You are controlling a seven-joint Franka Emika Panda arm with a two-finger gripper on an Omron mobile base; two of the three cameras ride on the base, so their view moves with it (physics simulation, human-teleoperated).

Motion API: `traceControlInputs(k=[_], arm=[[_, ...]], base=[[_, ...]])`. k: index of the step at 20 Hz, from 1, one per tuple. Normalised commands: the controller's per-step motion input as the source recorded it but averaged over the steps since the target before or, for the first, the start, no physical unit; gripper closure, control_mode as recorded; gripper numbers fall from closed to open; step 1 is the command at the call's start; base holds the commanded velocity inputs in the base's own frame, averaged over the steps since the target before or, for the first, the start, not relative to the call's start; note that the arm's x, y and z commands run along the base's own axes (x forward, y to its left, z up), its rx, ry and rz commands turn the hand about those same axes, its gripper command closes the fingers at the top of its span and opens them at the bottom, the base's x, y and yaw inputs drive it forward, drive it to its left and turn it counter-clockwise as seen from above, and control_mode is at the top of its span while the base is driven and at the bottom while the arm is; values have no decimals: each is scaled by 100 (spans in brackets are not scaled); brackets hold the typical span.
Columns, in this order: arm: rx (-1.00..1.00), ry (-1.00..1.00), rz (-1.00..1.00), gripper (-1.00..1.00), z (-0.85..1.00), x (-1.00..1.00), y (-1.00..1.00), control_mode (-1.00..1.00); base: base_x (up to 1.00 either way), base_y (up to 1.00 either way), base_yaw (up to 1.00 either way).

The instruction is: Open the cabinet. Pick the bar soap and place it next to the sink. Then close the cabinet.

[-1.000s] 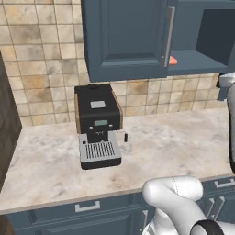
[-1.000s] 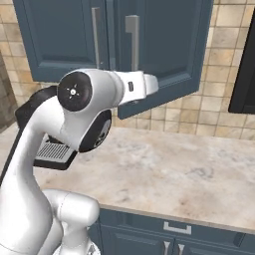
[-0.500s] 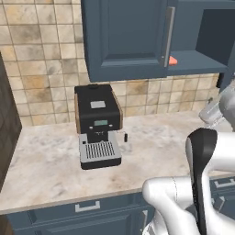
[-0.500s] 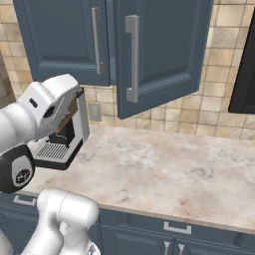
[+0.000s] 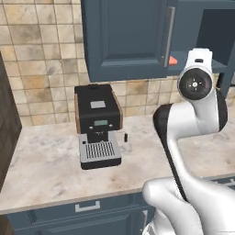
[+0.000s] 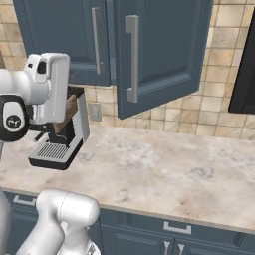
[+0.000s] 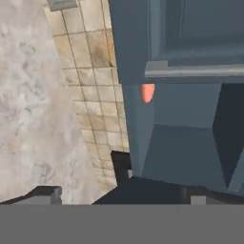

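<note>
Left base view: cabinet (image 5: 133, 41) door open on the right, bar soap (image 5: 172, 60) on the bottom shelf set back from the front edge, just beside the closed door's handle (image 5: 169, 36); arm elbow up in front, below and right of it; espresso machine (image 5: 97, 124) on the desk (image 5: 41, 170), well left. Right base view: swung-out door (image 6: 164, 50) blocks the shelf, soap hidden; adds only door angle. Hand view: rolled sideways; soap (image 7: 147, 92) ahead of the claw (image 7: 124, 188), past the open edge, long axis along the shelf front. Claw tips barely visible; going wide, spread apart, empty. Next probably straight reach in.
</note>
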Motion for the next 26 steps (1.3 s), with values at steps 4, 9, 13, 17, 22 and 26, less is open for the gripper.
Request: traceControlInputs(k=[4,9,13,17,22,26], arm=[[-21,35,-18,-100,-9,95,-80,-100],[-16,17,-34,-100,-8,52,-100,-100],[-5,0,-38,-100,0,-31,-100,-100],[0,-11,-28,-100,0,-100,-86,-100],[14,-34,-2,-100,-19,-84,12,-100],[27,-31,43,-100,-22,-37,100,-100]], base=[[0,0,0],[0,0,0],[0,0,0],[0,0,0],[0,0,0],[0,0,0]])
